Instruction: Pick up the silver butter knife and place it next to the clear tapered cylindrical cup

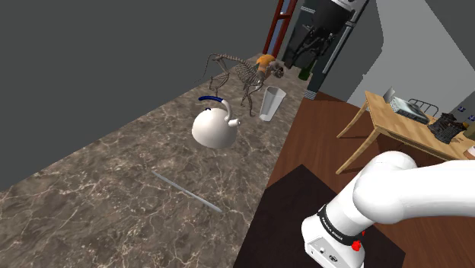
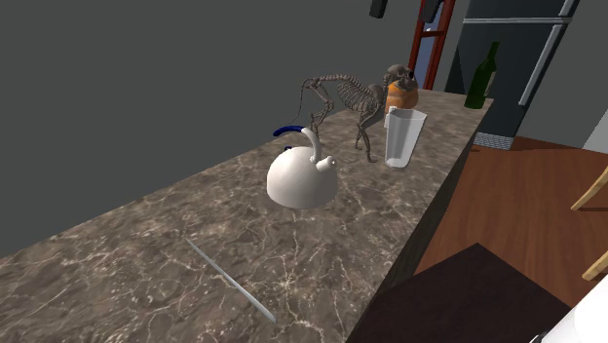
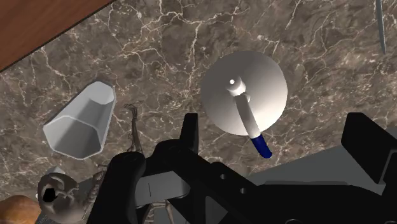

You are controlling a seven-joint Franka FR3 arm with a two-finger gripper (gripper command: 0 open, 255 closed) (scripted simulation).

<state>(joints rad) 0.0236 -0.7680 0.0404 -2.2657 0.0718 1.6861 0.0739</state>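
A: Where does the butter knife (image 1: 186, 190) lie?
B: It lies flat on the brown marbled surface (image 1: 91, 190), close to the front edge and well apart from the cup (image 1: 271, 103). A white kettle (image 1: 215, 126) with a blue grip on its handle sits between the two.
A: And the cup?
B: It stands upright at the far end, just beside a skeleton figure (image 1: 236, 74). The second exterior view adds a dark green bottle (image 2: 483, 76) beyond the cup, near the corner of the surface. It also shows a round orange thing (image 2: 400, 95) behind the skeleton.
A: What does the shoulder view offer instead?
B: It shows the white arm (image 1: 396, 190) at the dark stand (image 1: 297, 198), and a wooden table (image 1: 396, 122) out on the floor.
A: And the hand?
B: The wrist view gives it. The hand (image 3: 277, 127) looks straight down on the kettle, its two black fingers (image 3: 189, 133) spread wide and clasping nothing. The cup appears there to one side of the kettle. The knife shows as a thin sliver at the picture's edge, on the kettle's other side.
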